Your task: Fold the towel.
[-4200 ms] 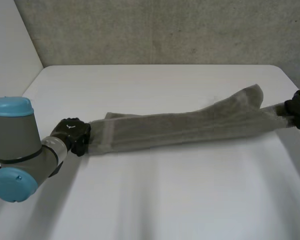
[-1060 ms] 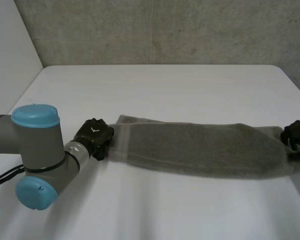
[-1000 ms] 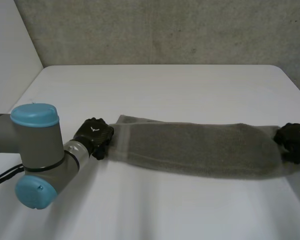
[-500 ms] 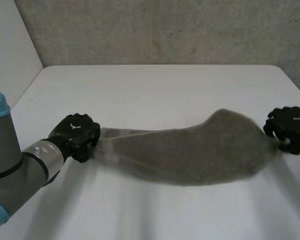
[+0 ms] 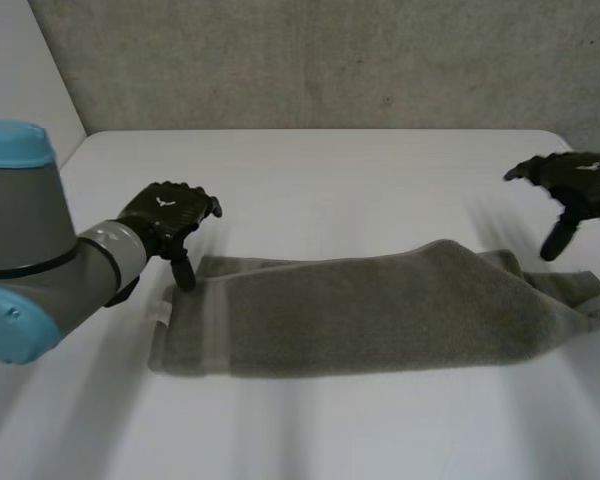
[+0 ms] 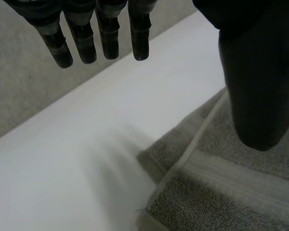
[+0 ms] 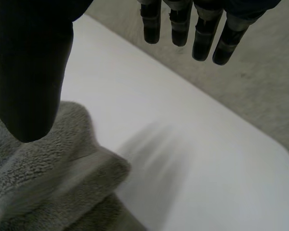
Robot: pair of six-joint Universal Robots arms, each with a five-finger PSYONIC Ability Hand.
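Note:
A grey towel (image 5: 370,315) lies folded into a long strip across the white table (image 5: 310,170). My left hand (image 5: 168,215) hovers open just above and behind the towel's left end, touching nothing. In the left wrist view its fingers (image 6: 101,33) are straight and its thumb hangs over the towel's banded corner (image 6: 192,159). My right hand (image 5: 572,185) is open above the table behind the towel's right end. In the right wrist view its fingers (image 7: 188,24) are spread, and the rumpled right end of the towel (image 7: 53,178) lies under the thumb.
A grey wall (image 5: 320,60) runs along the table's far edge. The left arm's grey joint with a blue cap (image 5: 20,250) stands over the table's left side.
Both hands have let go of the towel's ends and lifted up and away toward the wall. The towel has dropped flat onto the table, nearer the front.

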